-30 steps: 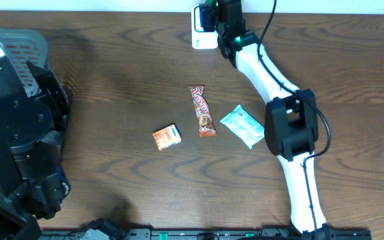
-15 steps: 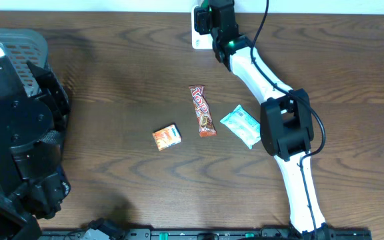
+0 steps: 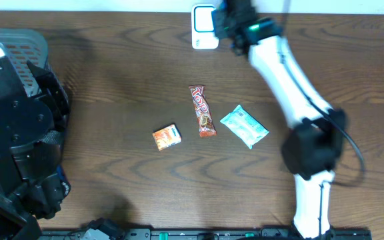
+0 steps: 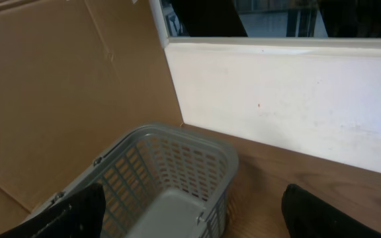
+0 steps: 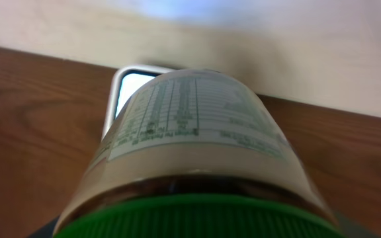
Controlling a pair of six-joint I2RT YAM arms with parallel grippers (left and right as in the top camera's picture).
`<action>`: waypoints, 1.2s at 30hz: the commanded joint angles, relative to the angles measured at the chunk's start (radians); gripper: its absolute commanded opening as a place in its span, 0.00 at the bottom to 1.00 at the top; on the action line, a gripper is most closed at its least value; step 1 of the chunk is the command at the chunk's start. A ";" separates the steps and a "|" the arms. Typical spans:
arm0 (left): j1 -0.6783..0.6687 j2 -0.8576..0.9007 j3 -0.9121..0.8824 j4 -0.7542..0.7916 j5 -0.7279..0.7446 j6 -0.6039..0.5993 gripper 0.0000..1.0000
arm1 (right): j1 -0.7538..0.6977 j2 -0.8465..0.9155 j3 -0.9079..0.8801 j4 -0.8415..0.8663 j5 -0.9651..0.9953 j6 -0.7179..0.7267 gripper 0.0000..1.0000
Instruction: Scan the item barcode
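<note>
Dark wooden surface under a white wall: the right hand pinches a round glossy jar, green-capped and paper-labelled, before the white scanner. It looks rigid and probably slippery, best gripped mid-body. The left hand is spread.

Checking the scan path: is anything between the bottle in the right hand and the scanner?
Nothing visible. The bottle is right in front of the scanner, and no object shows between them in the wrist or overhead view.

Open worktop between grey basket and centre. Blocked there by candy bar, orange box, teal packet; white scanner at far edge.
</note>
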 commanded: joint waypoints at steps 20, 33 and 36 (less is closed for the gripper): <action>0.004 -0.003 0.000 -0.001 -0.006 -0.005 0.85 | -0.668 -0.109 -0.043 -0.622 0.034 0.044 0.56; 0.004 -0.003 0.000 -0.001 -0.006 -0.005 0.85 | -1.003 -0.109 -0.466 -0.262 0.034 0.095 0.64; 0.004 -0.003 0.000 -0.001 -0.006 -0.005 0.85 | -1.064 -0.109 -0.513 -0.219 0.033 0.096 0.64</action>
